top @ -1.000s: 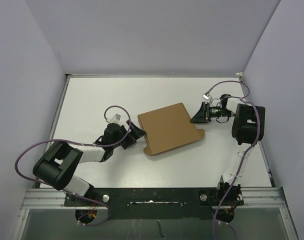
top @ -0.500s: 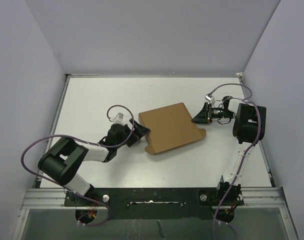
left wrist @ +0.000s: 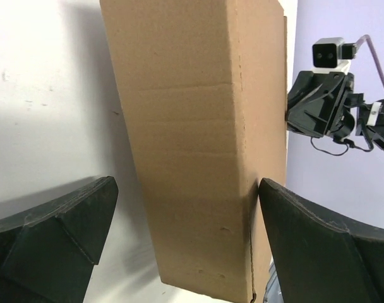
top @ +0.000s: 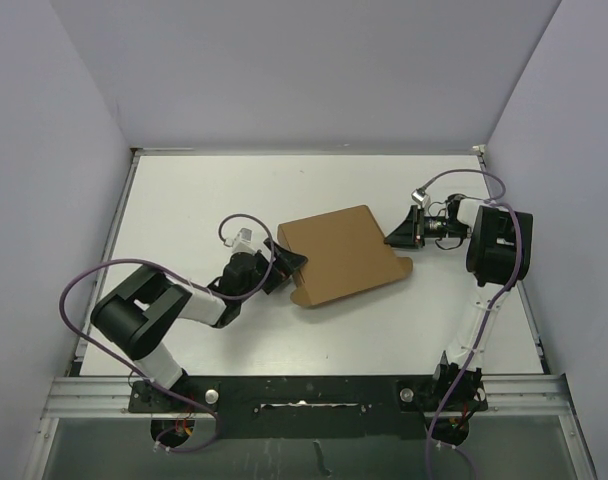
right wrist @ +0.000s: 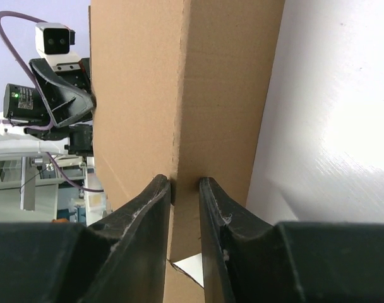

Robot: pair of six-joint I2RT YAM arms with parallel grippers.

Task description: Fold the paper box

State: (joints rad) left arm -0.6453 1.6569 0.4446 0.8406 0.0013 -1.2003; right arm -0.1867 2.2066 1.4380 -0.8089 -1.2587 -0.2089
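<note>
The paper box (top: 339,257) is a closed, shallow brown cardboard shape lying flat mid-table. My left gripper (top: 287,265) is at its left end, open. In the left wrist view, the wide-spread jaws of the left gripper (left wrist: 187,189) straddle the side wall of the paper box (left wrist: 198,126), and neither finger presses it. My right gripper (top: 396,235) is at the box's right end. In the right wrist view the right gripper (right wrist: 184,183) is slightly open, its fingertips against the edge of the paper box (right wrist: 223,95).
The white table (top: 184,200) is enclosed by pale purple walls (top: 304,70) at the back and on both sides. A metal rail (top: 304,395) carrying both arm bases runs along the near edge. Cables loop off both arms.
My left arm has slid right, bringing its open jaws around the box's left end. The right jaws have narrowed slightly at the box's right edge. The box has shifted slightly.
</note>
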